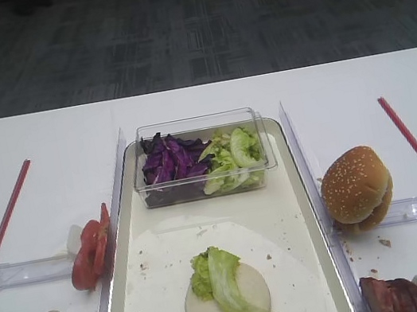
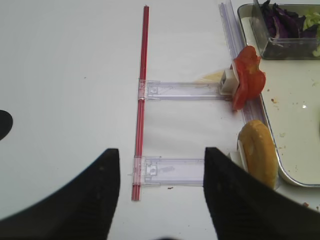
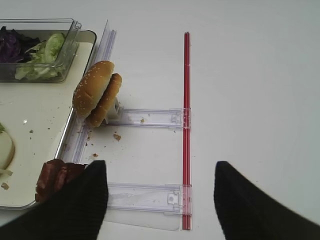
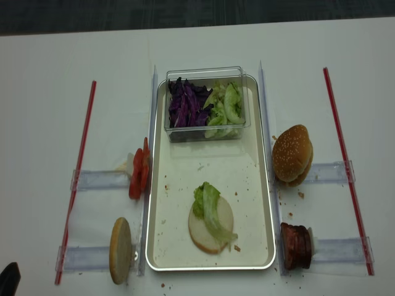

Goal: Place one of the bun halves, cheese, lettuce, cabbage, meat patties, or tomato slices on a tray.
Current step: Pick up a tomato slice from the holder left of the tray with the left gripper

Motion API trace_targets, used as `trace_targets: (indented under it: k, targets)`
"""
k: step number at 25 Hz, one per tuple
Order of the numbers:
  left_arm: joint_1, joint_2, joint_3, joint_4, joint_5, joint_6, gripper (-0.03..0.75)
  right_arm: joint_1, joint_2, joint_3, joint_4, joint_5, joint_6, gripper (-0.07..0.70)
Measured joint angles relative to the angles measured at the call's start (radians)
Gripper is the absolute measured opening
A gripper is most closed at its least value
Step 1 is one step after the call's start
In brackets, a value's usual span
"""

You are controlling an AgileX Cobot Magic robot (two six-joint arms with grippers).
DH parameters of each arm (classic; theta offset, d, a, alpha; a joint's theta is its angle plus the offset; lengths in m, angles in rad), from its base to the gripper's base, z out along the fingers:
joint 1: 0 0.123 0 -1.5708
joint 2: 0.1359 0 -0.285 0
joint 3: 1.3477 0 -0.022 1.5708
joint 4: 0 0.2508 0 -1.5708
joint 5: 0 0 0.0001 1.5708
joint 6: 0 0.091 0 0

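The cream tray point(image 1: 312, 210) lies mid-table. On it a bun half point(image 1: 254, 297) lies cut face up under a lettuce point(image 1: 229, 282) leaf. Purple cabbage point(image 1: 169, 163) shares a clear tub with more lettuce. Tomato slices point(image 2: 247, 80) and a bun half point(image 2: 260, 152) stand on edge left of the tray. Sesame bun halves point(image 3: 97, 92) and meat patties point(image 3: 57, 177) stand to its right. My left gripper point(image 2: 160, 152) hangs open over the left table, beside the upright bun half. My right gripper point(image 3: 160, 165) hangs open beside the patties. Neither holds anything. No cheese shows.
Clear plastic rails point(image 2: 182, 90) run from the tray's sides out to red strips point(image 2: 142, 100) on both flanks point(image 3: 186, 100). Crumbs point(image 3: 117, 136) lie by the right rails. The clear tub point(image 1: 197, 126) fills the tray's far end.
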Motion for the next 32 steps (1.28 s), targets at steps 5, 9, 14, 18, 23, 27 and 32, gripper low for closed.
trace_targets:
  k: [5,9,14,18,23,27,32]
  targets:
    - [0.000,0.000,0.000,0.000,0.000,0.000,0.360,0.000,0.000,0.000,0.000,0.000,0.000,0.468]
    - [0.000,0.000,0.000,0.000,0.000,0.000,0.360,0.000,0.000,0.000,0.000,0.000,0.000,0.468]
    - [0.000,0.000,0.000,0.000,0.000,0.008,0.360,0.000,0.000,0.000,0.000,0.000,0.000,0.468]
    - [0.000,0.000,0.000,0.000,0.000,0.033,0.360,0.000,0.000,0.000,0.000,0.000,0.000,0.468]
    - [0.000,0.000,0.000,0.000,0.000,0.035,0.360,0.000,0.000,0.000,0.000,0.000,0.000,0.468]
    - [0.000,0.000,0.000,0.000,0.000,0.037,0.370,0.000,0.000,0.000,0.000,0.000,0.000,0.468]
    - [0.000,0.074,0.000,0.000,0.000,0.029,0.417,0.000,0.000,0.000,0.000,0.000,0.000,0.468]
